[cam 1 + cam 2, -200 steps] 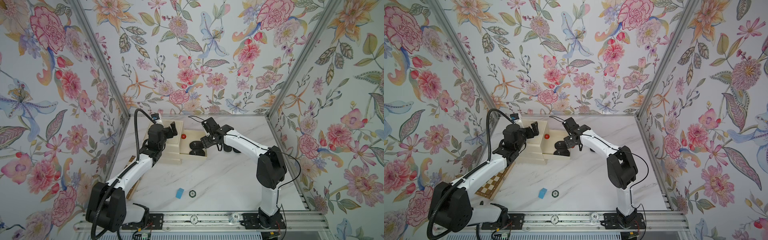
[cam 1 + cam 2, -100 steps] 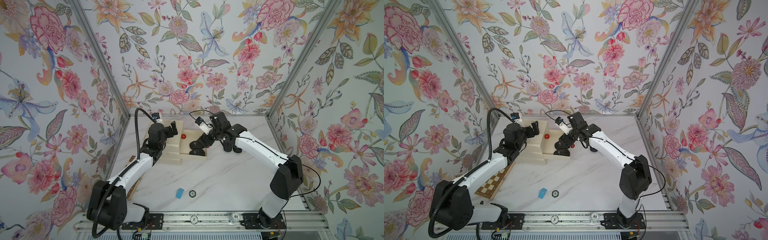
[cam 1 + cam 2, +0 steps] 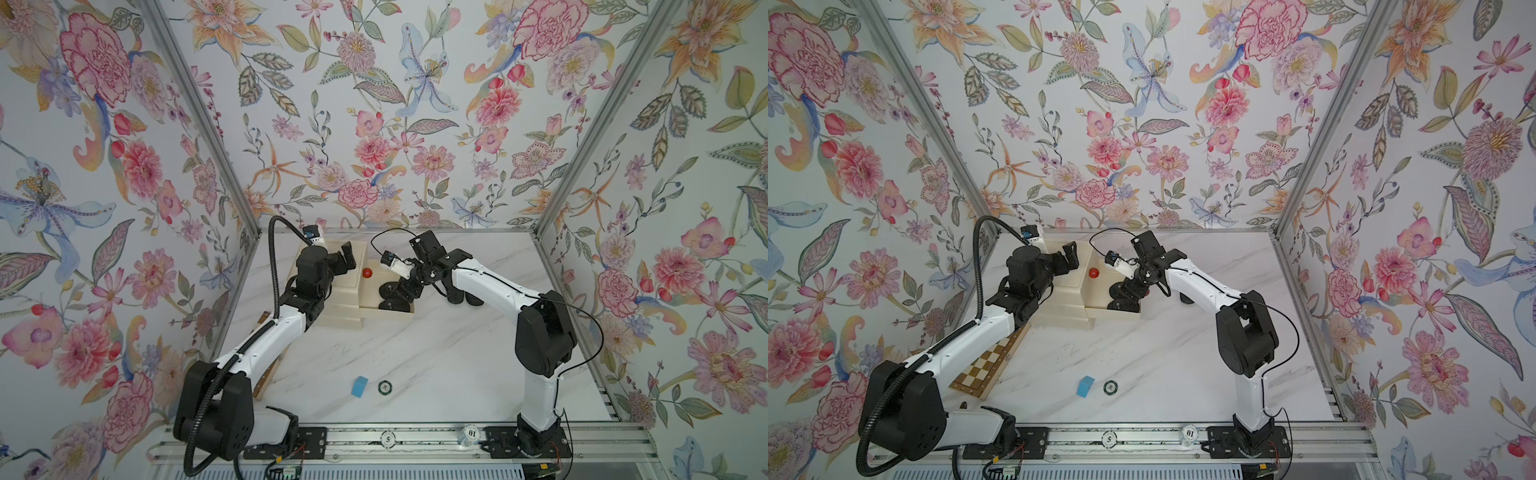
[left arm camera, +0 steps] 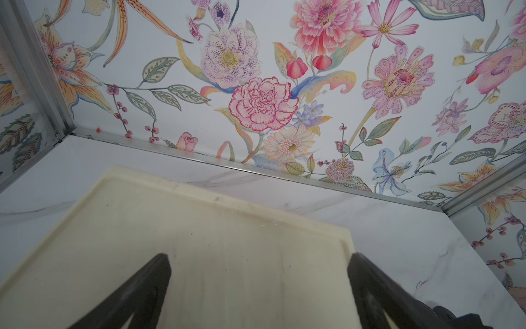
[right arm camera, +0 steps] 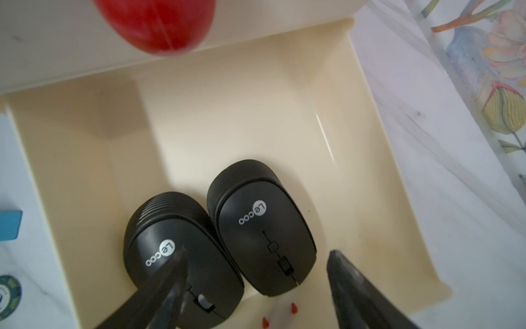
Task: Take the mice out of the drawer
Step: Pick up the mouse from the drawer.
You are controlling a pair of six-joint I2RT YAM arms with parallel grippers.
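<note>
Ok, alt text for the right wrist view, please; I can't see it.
Two black mice lie side by side in the cream drawer, with the open right gripper poised over them. A blurred red knob shows close to the camera.

The mice (image 5: 264, 236) are black with white lettering; the drawer (image 5: 227, 114) is cream, its knob (image 5: 156, 22) red. At the drawer's nine o'clock lies a blue block (image 3: 360, 386) on the white-marbled table (image 3: 436, 353).

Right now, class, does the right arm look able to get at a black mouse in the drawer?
Probably yes: the right gripper hangs open over the drawer, straddling one black mouse, nothing above it. The neighbouring mouse lies close alongside, so one finger may catch on it.
</note>
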